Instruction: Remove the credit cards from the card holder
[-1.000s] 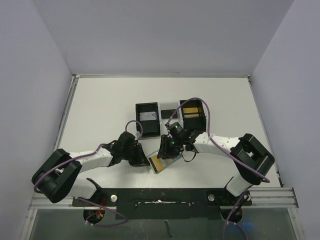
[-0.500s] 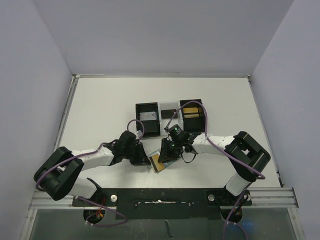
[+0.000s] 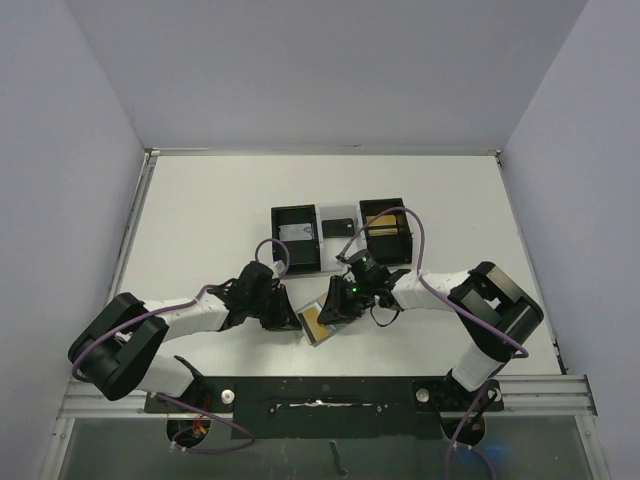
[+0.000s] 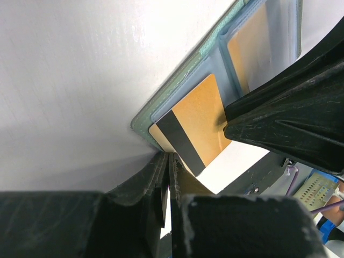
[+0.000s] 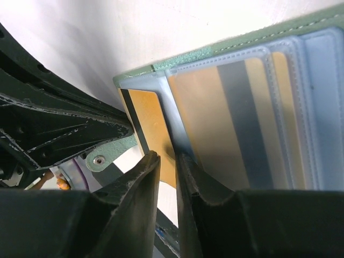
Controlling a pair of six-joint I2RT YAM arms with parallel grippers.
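Observation:
The sage-green card holder point(image 3: 326, 334) point(image 4: 183, 73) point(image 5: 226, 49) lies open between both arms, its pale blue pockets facing up. A gold-orange credit card point(image 3: 313, 322) point(image 4: 200, 121) point(image 5: 150, 121) with a black stripe sticks partway out of the end pocket. More credit cards point(image 5: 236, 123) sit behind the clear pockets. My left gripper point(image 3: 292, 318) point(image 4: 169, 157) is shut on the holder's corner. My right gripper point(image 3: 336, 308) point(image 5: 167, 161) has its tips at the protruding card's edge. A narrow gap separates its fingers, and the card's face shows in it.
Two black open boxes stand behind the arms. The left box point(image 3: 297, 238) holds a pale card and the right box point(image 3: 385, 230) holds a gold one. A small dark card point(image 3: 337, 226) lies between them. The black rail point(image 3: 320, 392) runs along the near edge.
The right gripper's jaws have narrowed around the gold card and its wrist has shifted slightly right. The left gripper has tightened a little and stayed in place.

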